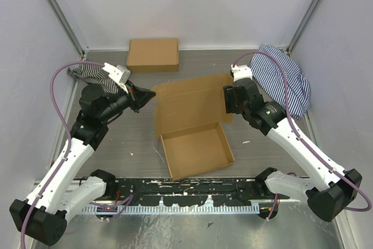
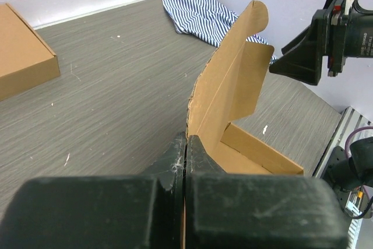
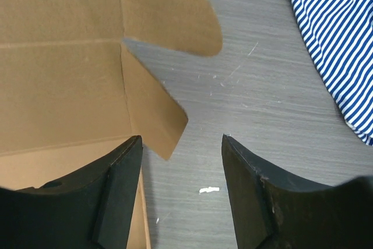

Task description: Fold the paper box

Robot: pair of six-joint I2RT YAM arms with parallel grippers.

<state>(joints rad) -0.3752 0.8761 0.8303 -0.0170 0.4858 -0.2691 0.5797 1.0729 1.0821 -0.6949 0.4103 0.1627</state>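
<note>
the paper box (image 1: 197, 151) is seen midway on the bench (image 1: 128, 139), tray formed, lid open behind. the lid's left corner is met by the left gripper (image 1: 147, 94); the right gripper (image 1: 228, 102) is held over its right edge. a closed cardboard box (image 1: 152, 54) is set at the far edge.

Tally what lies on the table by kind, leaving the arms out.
Cardboard boxes: 2 (the half-folded paper box in the middle, the closed box at the far edge)
Striped cloths: 2 (the dark striped cloth far left, the blue striped cloth far right)
Total: 4
</note>
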